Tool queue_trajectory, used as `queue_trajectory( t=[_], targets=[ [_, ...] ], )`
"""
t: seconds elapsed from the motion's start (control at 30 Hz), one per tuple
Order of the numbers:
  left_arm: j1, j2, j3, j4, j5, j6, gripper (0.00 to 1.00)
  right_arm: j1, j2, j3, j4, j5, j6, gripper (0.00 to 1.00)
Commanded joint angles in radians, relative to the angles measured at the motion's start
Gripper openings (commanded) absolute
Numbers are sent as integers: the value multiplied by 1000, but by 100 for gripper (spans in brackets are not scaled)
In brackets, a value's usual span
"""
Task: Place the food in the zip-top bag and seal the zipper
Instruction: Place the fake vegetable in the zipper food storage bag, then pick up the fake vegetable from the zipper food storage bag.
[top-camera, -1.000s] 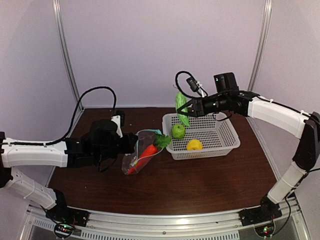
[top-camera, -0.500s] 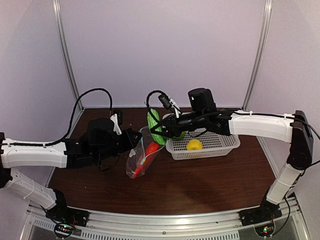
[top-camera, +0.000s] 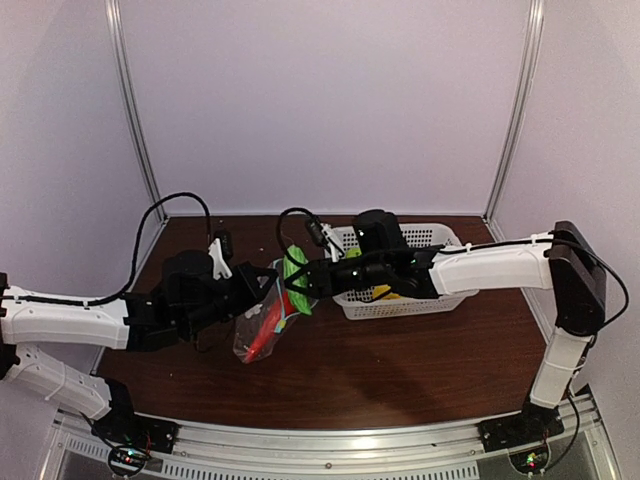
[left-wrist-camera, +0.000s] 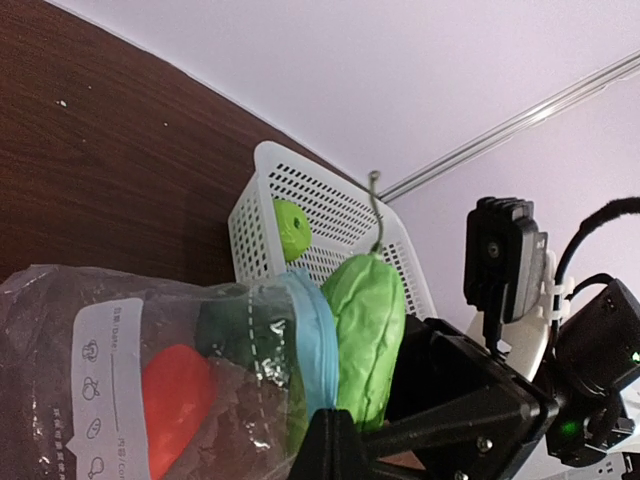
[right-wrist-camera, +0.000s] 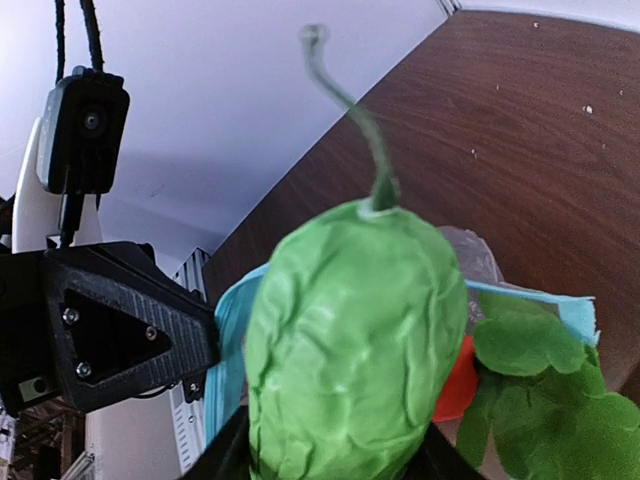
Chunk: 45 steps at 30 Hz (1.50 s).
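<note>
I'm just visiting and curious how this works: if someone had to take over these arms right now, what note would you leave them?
Left gripper: shut on the zip-top bag, holding its mouth up.
Right gripper: shut on the green vegetable, which is at the bag's mouth beside the zipper, not yet inside.
Done: the carrot is in the bag.
Left: drop the vegetable in, bring the apple and lemon from the white basket, then seal the zipper.
</note>
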Motion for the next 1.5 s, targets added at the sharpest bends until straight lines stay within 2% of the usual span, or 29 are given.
queue_trajectory(
  t=[0.0,0.13,0.33,0.4,0.47,0.5,0.57,0.77,0.8,0.93,1.03,1.17,1.2,1.3,1.4,1.47],
  targets=[
    [6,-25,-33,87,-37,-19,0,36,-6,9,-71,86,39,62],
    [5,-32,-46,90,-47,-19,0,37,-28,54,-167,109,-26,76],
    [6,-33,-54,88,-57,-12,0,29,-47,145,-322,159,-62,76],
    [6,-35,-58,88,-58,-10,0,26,-52,151,-363,170,-63,71],
    [7,-36,-60,91,-59,-3,0,26,-48,147,-374,178,-71,59],
    [7,-36,-62,93,-60,-1,0,26,-43,145,-374,182,-74,49],
    [6,-35,-63,96,-64,1,0,26,-32,142,-377,191,-77,43],
    [10,-32,-65,102,-59,5,0,28,16,200,-398,142,-103,35],
    [10,-32,-64,100,-58,5,0,29,22,210,-401,125,-103,35],
    [11,-35,-60,97,-55,11,0,38,36,225,-420,92,-118,46],
    [11,-32,-50,90,-52,22,0,41,46,219,-423,86,-117,47],
    [12,-26,-39,77,-45,35,0,43,60,220,-420,55,-105,53],
    [11,-25,-38,75,-41,41,0,43,63,223,-420,50,-102,51],
    [11,-19,-31,61,-35,52,0,40,75,247,-430,37,-96,27],
    [12,-15,-20,31,-33,60,0,22,48,265,-417,34,-85,18],
    [12,-14,-15,11,-29,65,0,0,17,272,-387,17,-78,16]
  ],
)
